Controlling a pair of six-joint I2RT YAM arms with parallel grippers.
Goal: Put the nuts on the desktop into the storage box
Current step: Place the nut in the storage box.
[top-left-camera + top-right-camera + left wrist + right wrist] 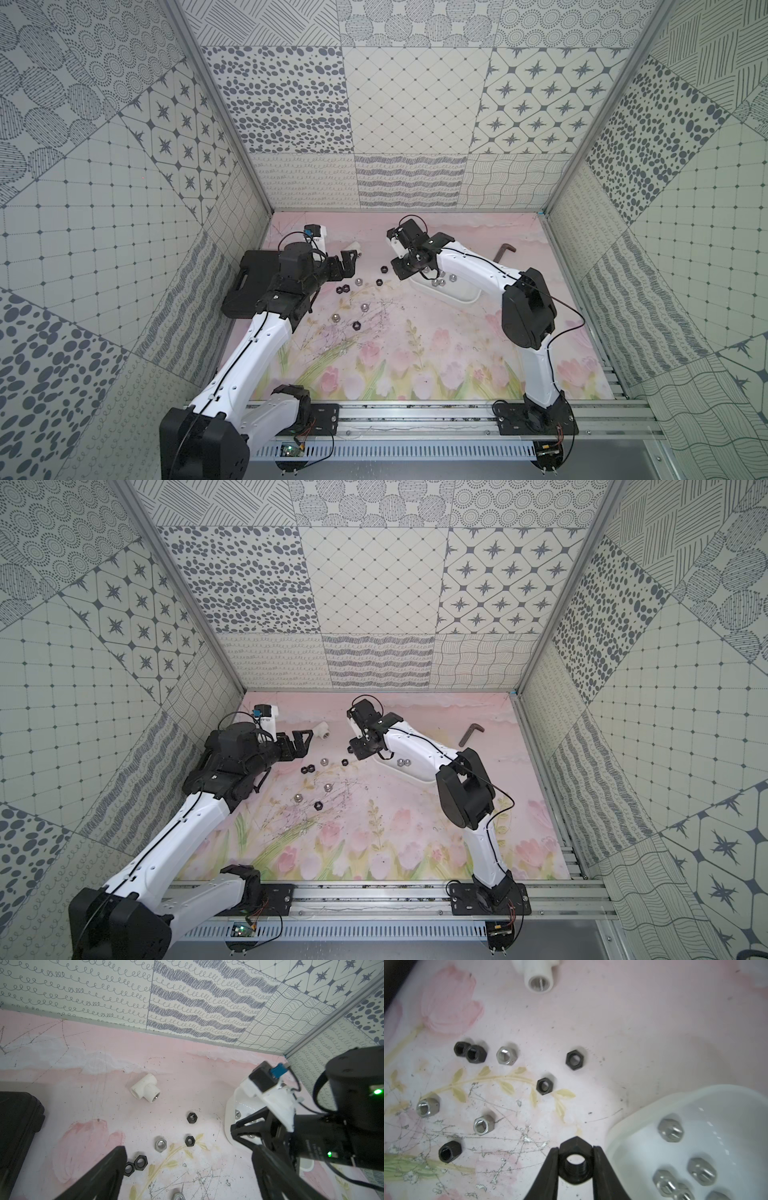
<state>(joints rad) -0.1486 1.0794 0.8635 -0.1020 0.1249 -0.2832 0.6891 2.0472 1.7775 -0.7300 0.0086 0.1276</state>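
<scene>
My right gripper (575,1148) is clamped on one black nut (568,1177) — jaws on two opposite flats, threaded hole facing the wrist cam, so the grip looks square, no tilt that I can see. What matters next: the storage box (643,1113) is just beside the held nut. Its rim is near but not under it, so the nut hangs over the desktop (633,1022), not over the box. In a top view the box (461,293) lies to my right of the fingers w/ its long axis running roughly across the desktop. I'm at its end nearest the loose nuts (545,1085) — so, as I judge it, a short sideways carry over the rim along that axis, then let go. Several silver nuts (670,1130) already lie inside. The loose ones, eight by my count in the wrist view, sit on the far side of me from the box, i.e. between me and the left gripper (303,742), which stands wide open near them. I'm clearly nearer the box vs the left gripper, which is well apart from it.
</scene>
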